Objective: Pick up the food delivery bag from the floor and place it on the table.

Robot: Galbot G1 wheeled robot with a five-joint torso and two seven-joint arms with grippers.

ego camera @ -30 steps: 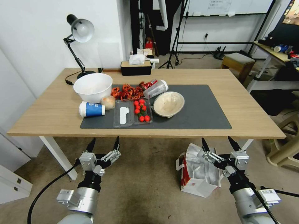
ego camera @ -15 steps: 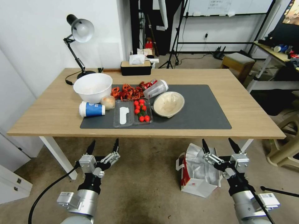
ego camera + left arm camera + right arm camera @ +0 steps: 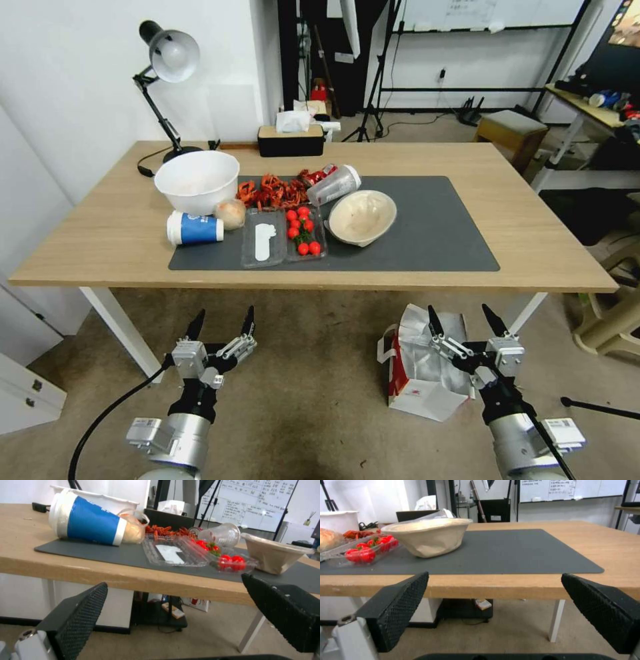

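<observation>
White-and-red food delivery bag (image 3: 423,373) is sitting on the floor (image 3: 313,393), in front of the near right end of the worktop (image 3: 553,247). Bag's right side is getting covered by the right gripper (image 3: 465,321) and its arm in the head view, so that side panel is hard to make out; foil lining is showing at the open top, a white strap handle is sticking out on the left.

Right gripper is hovering over the bag's top, jaws spread wide, holding nothing; whether a fingertip is touching the foil cannot be told. Right wrist view is looking past both black textured pads (image 3: 396,607) at the worktop edge, with the beige paper bowl (image 3: 428,536) and tomato tray (image 3: 366,550) on the dark grey mat (image 3: 516,552); the tray is cut off at the frame edge.

Left gripper (image 3: 221,323) is hanging low over bare carpet in front of the worktop's left half, well apart from the bag, jaws wide open and empty. Left wrist view is showing the tipped blue-and-white cup (image 3: 86,521) lying on the mat, with a clear plastic tray (image 3: 173,553) beside it and a toppled clear cup (image 3: 221,533) behind.

On the worktop, big white bowl (image 3: 197,180) and desk lamp (image 3: 167,60) are sitting toward the far left, tissue box at the back centre.
</observation>
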